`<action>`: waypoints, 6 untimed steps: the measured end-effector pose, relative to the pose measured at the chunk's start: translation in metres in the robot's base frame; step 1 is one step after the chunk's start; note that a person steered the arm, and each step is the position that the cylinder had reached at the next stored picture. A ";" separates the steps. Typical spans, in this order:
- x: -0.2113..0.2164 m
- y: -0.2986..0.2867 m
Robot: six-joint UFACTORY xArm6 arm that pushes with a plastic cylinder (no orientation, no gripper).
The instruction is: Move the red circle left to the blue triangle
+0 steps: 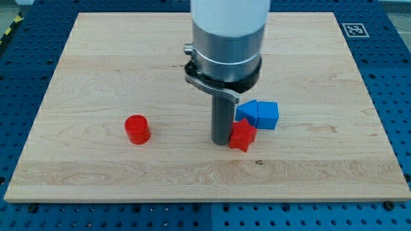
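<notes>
arm's upper body cut off by the view's top edge, blue triangle [246, 110] partly hidden behind rod and red star [242, 135], its shape hard to confirm

We count four blocks in all on the desk [96, 58]. Two are red: one red cylinder [137, 129] on the left, and one red star-shaped block [243, 136] near the middle. Two are blue, set side by side to the right of the middle: one blue cube [268, 115] and one blue block [246, 111] partly hidden, whose shape we cannot make out. There is one rod, with one tip, my tip [222, 142].
</notes>
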State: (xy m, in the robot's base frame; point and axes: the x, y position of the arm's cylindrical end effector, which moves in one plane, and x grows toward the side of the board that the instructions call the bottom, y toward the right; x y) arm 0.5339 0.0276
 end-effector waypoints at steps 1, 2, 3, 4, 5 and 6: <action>0.010 0.017; 0.013 0.031; 0.008 0.025; -0.014 -0.022; -0.038 -0.079; -0.058 -0.130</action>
